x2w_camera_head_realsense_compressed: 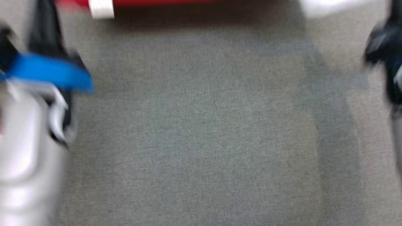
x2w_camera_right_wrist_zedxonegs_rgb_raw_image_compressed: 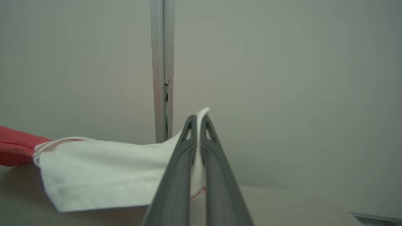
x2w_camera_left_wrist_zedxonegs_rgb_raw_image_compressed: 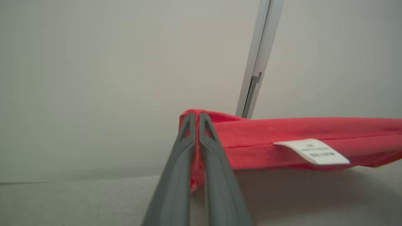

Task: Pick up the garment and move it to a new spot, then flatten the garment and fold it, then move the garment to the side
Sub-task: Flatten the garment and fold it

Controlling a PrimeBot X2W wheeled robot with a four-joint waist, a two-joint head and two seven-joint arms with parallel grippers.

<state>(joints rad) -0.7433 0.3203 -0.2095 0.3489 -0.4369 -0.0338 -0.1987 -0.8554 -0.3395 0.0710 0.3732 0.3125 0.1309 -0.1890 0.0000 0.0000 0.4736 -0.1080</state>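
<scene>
The garment (x2w_camera_left_wrist_zedxonegs_rgb_raw_image_compressed: 282, 131) is red with white parts and carries a white label (x2w_camera_left_wrist_zedxonegs_rgb_raw_image_compressed: 314, 152). In the left wrist view my left gripper (x2w_camera_left_wrist_zedxonegs_rgb_raw_image_compressed: 197, 115) is shut on a red edge of it, and the cloth stretches off to the right just above the surface. In the right wrist view my right gripper (x2w_camera_right_wrist_zedxonegs_rgb_raw_image_compressed: 198, 117) is shut on a white part of the garment (x2w_camera_right_wrist_zedxonegs_rgb_raw_image_compressed: 103, 169), with red cloth (x2w_camera_right_wrist_zedxonegs_rgb_raw_image_compressed: 15, 146) at the far left. The blurred head view shows the garment (x2w_camera_head_realsense_compressed: 157, 2) as a red and white strip along the top edge, between the two arms.
A wide grey fabric-covered surface (x2w_camera_head_realsense_compressed: 201, 125) spreads out in front of me. My pale left forearm (x2w_camera_head_realsense_compressed: 28, 141) with a blue band (x2w_camera_head_realsense_compressed: 47, 73) stands at the left, the dark right wrist (x2w_camera_head_realsense_compressed: 383, 44) at the right. Behind is a pale wall with a vertical metal strip (x2w_camera_right_wrist_zedxonegs_rgb_raw_image_compressed: 162, 62).
</scene>
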